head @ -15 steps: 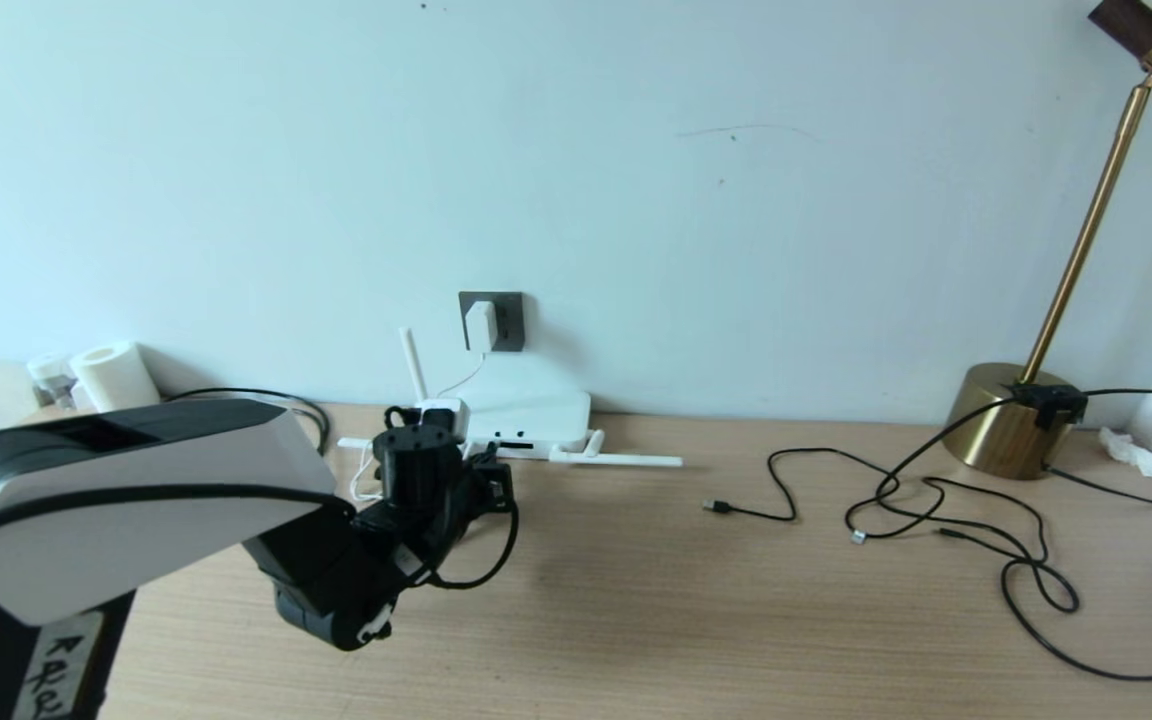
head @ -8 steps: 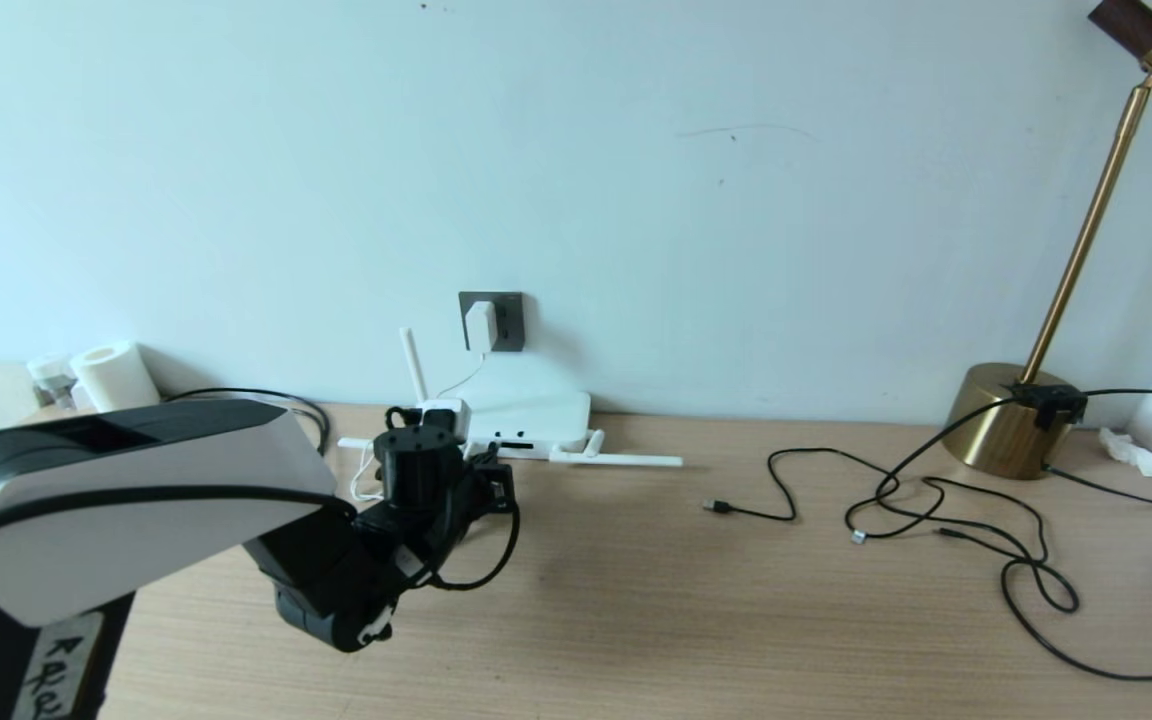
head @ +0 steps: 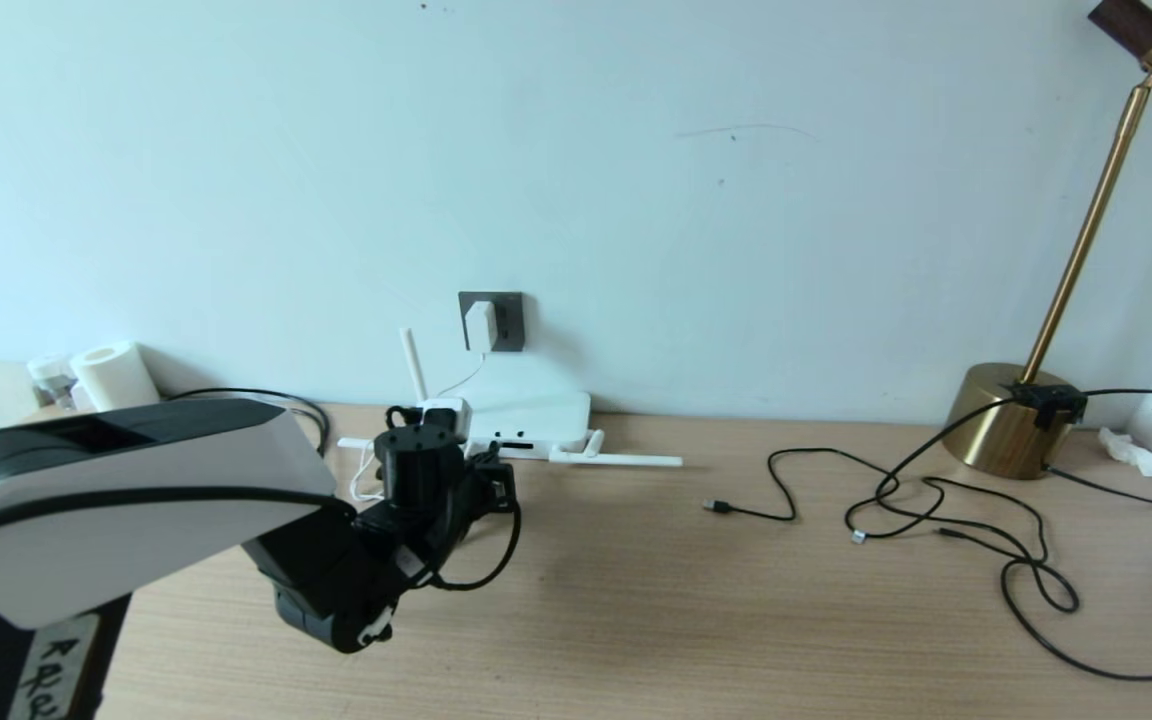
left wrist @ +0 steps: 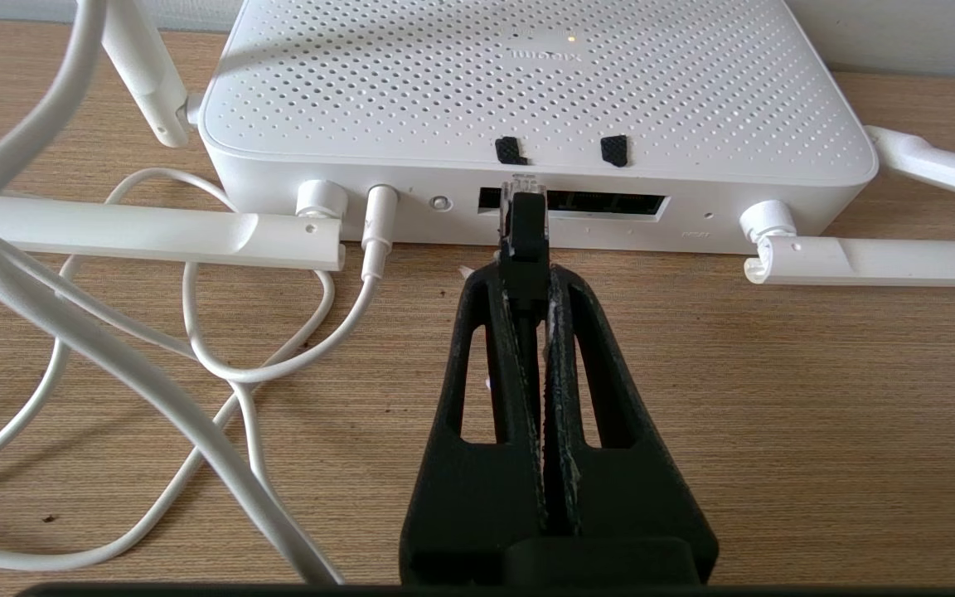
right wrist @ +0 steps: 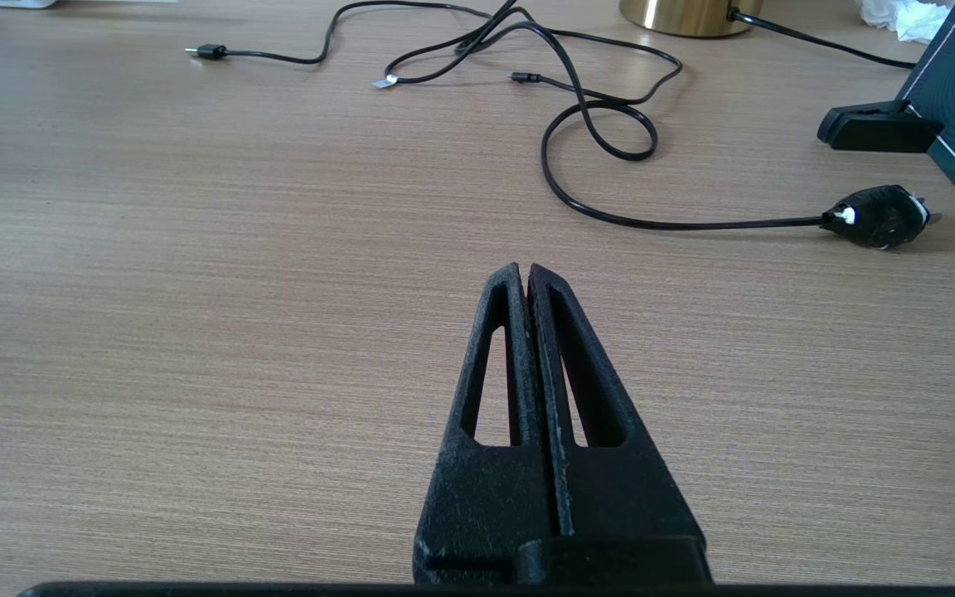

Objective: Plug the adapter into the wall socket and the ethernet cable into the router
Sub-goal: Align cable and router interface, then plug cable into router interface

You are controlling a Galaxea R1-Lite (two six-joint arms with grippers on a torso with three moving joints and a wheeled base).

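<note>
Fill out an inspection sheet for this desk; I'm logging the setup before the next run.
Surface: wooden desk, against a pale wall.
Job's things: adapter plugged into the wall socket; router flat on the desk; ethernet cable tip at the router's port strip, full seating not clear.
Clutter: paper roll, brass lamp, crumpled tissue.
End effectors: left end effector shut on the ethernet cable at the router; right end effector shut, holding nothing, over bare desk.
Cables: loose black cords with small plugs, black plug, white cord looped beside the router.
Surroundings: nothing seen.
</note>
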